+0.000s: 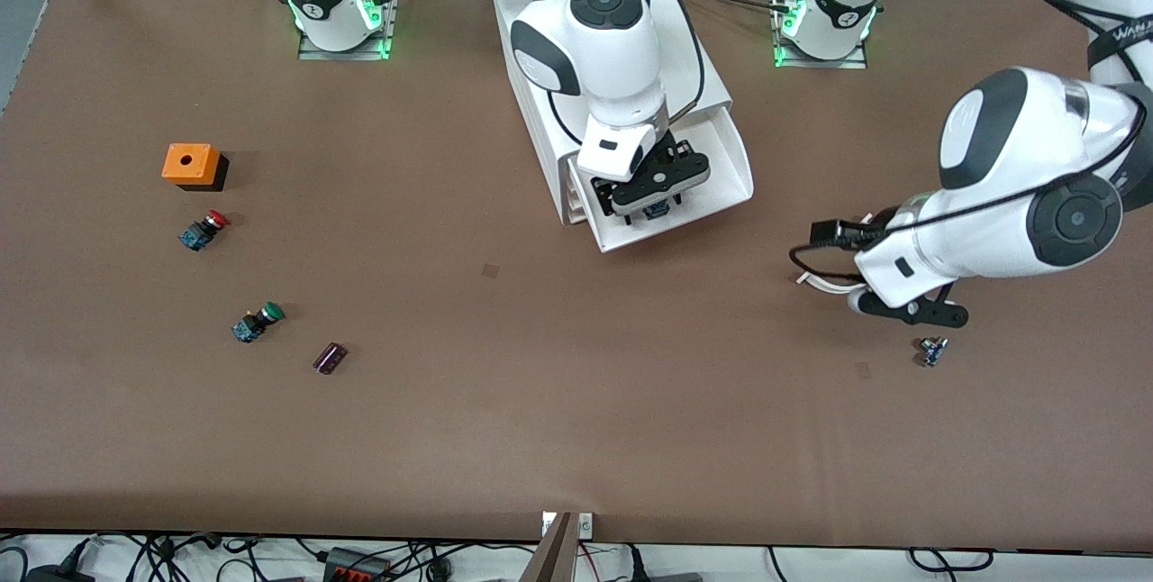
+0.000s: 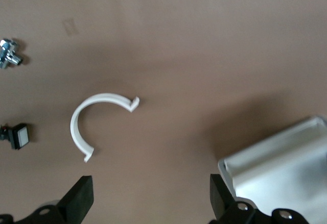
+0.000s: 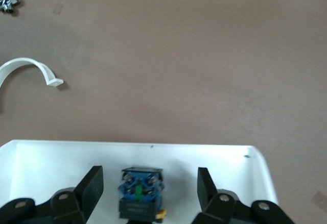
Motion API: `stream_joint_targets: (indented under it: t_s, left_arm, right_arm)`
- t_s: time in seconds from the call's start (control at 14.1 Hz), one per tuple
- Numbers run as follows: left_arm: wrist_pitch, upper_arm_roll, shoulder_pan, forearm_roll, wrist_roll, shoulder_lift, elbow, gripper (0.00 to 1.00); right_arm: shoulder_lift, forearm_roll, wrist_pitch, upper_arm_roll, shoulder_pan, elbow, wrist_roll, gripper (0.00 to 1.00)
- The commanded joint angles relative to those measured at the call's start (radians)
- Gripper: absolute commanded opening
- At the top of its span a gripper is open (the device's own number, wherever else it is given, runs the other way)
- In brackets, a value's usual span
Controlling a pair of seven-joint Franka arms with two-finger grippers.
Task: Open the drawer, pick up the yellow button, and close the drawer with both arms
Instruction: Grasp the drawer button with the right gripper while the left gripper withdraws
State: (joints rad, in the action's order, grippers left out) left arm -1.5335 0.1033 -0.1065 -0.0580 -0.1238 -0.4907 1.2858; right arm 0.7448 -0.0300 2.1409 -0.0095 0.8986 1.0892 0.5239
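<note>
the top drawer [image 1: 721, 172] of the white cabinet [image 1: 549, 95] is already pulled out, the button [image 3: 140, 193] lies in it between the right gripper [image 3: 148, 196]'s parted, not-yet-clamped fingers, and the left gripper [image 2: 150, 201] waits wide open over bare table, so lifting and closing remain.

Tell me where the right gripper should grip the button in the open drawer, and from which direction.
Probably from straight above, on the two flat sides of the button's blue-and-black body. It lies in the pulled-out drawer with its yellow cap low and sideways, so the body is the better hold. The right gripper is over it, one finger on each side, not touching.
</note>
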Motion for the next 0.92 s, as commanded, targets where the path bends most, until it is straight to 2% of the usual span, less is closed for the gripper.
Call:
stream_joint_targets:
  t_s: [0.0,0.21,0.5,0.57,0.71,0.85]
  left_arm:
    - [-0.05,-0.002,-0.009,0.018,-0.059,-0.028,-0.025,1.0]
    - [-0.051,-0.002,0.008,0.015,-0.06,-0.031,-0.014,1.0]
    - [-0.05,0.003,0.008,0.013,-0.06,-0.032,-0.013,1.0]
    - [-0.05,0.004,0.005,0.015,-0.06,-0.032,-0.007,1.0]
    - [-0.05,0.007,0.004,0.013,-0.06,-0.031,-0.006,1.0]
    - [-0.048,0.009,0.008,0.013,-0.06,-0.031,-0.005,1.0]
  right_arm:
    - [0.025,-0.019,-0.016,-0.012,0.02,-0.035,0.027,0.83]
    - [0.036,-0.047,-0.016,-0.01,0.02,-0.034,0.027,0.82]
    - [0.047,-0.048,-0.019,-0.01,0.031,-0.032,0.027,0.72]
    - [0.047,-0.048,-0.021,-0.012,0.033,-0.032,0.027,0.68]
    - [0.045,-0.05,-0.041,-0.013,0.034,-0.035,0.027,0.52]
    - [0.042,-0.051,-0.042,-0.015,0.036,-0.035,0.027,0.39]
